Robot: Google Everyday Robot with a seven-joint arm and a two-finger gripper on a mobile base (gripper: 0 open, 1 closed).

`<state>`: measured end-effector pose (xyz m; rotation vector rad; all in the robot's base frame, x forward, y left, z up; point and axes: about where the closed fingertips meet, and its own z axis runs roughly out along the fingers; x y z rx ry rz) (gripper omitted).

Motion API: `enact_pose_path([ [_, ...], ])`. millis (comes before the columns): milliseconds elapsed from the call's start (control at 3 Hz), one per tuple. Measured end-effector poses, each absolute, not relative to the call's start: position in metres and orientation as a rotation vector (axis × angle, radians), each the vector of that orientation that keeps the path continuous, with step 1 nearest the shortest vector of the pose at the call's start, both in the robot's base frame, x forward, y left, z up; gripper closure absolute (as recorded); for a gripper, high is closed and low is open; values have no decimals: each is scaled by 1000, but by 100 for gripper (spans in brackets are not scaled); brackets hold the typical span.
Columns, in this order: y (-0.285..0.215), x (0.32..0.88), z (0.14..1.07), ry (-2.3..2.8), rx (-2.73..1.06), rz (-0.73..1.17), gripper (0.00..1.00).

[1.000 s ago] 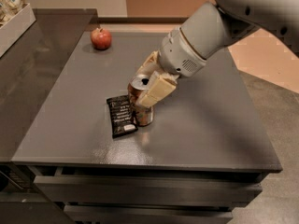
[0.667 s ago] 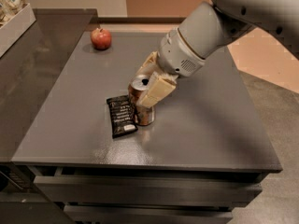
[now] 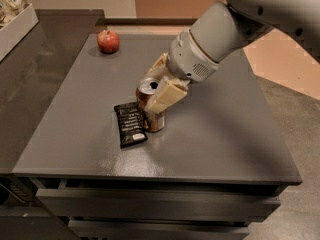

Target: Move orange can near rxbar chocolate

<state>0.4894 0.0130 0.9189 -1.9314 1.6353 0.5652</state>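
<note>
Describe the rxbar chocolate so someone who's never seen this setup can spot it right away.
On the dark grey table, find the tool open at the upright orange can near the middle. Lying flat right beside the can, on its camera-left side, is the rxbar chocolate. It is the only flat black wrapper with white lettering; the can is round, the red apple sits far back.

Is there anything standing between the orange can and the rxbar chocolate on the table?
Nothing visible. The orange can stands right beside the right edge of the rxbar chocolate, with the gripper at the can. The red apple sits far off at the back.
</note>
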Motion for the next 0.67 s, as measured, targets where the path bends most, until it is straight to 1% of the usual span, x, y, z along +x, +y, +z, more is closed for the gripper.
enact_pose_path([
  [333, 14, 488, 920, 1632, -1934, 563, 0],
  [667, 14, 488, 920, 1632, -1934, 563, 0],
])
